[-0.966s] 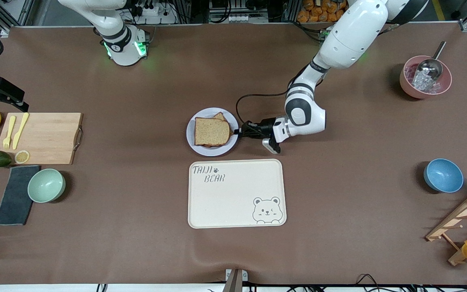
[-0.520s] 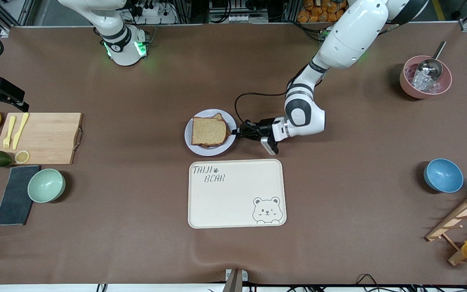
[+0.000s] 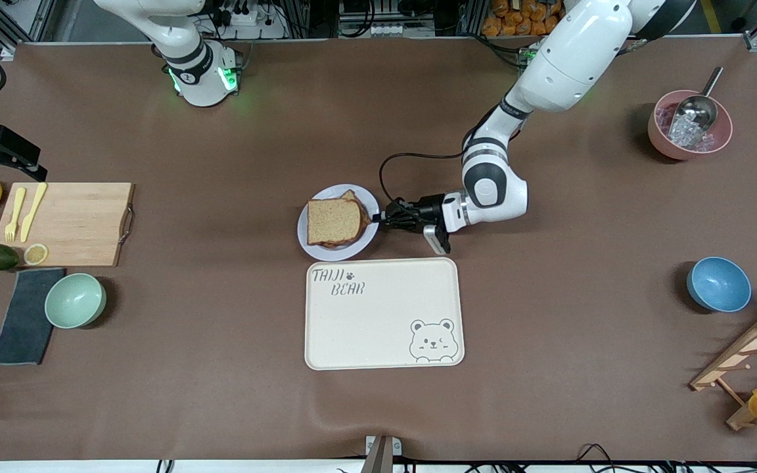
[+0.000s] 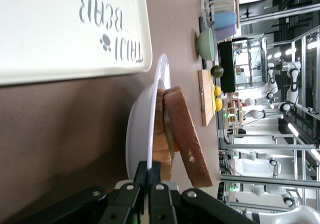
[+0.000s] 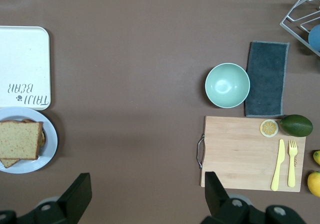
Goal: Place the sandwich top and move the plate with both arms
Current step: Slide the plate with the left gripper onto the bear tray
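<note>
The pale plate [image 3: 308, 245] sits just farther from the front camera than the tray, carrying a stacked sandwich. The sandwich top [image 3: 332, 222], a light-brown slice, lies on a lower slice. My left gripper [image 3: 378, 220] is shut on the plate's rim at the side toward the left arm's end. The left wrist view shows the fingers [image 4: 145, 176] pinching the thin rim of the plate [image 4: 159, 94], with the sandwich top [image 4: 187, 134] leaning a little off the stack. My right gripper [image 5: 145, 199] hangs open and empty high over bare table, with the plate [image 5: 51, 146] and sandwich top [image 5: 20, 140] at the view's edge.
The cream bear tray [image 3: 384, 313] lies close to the plate, nearer the front camera. A wooden board [image 3: 66, 223] with cutlery and a green bowl [image 3: 75, 300] sit at the right arm's end. A blue bowl [image 3: 718, 284] and pink bowl [image 3: 689, 125] sit at the left arm's end.
The left gripper, holding the rim, has carried the plate and sandwich a little nearer to the front camera and the tray, and slightly toward the right arm's end.
</note>
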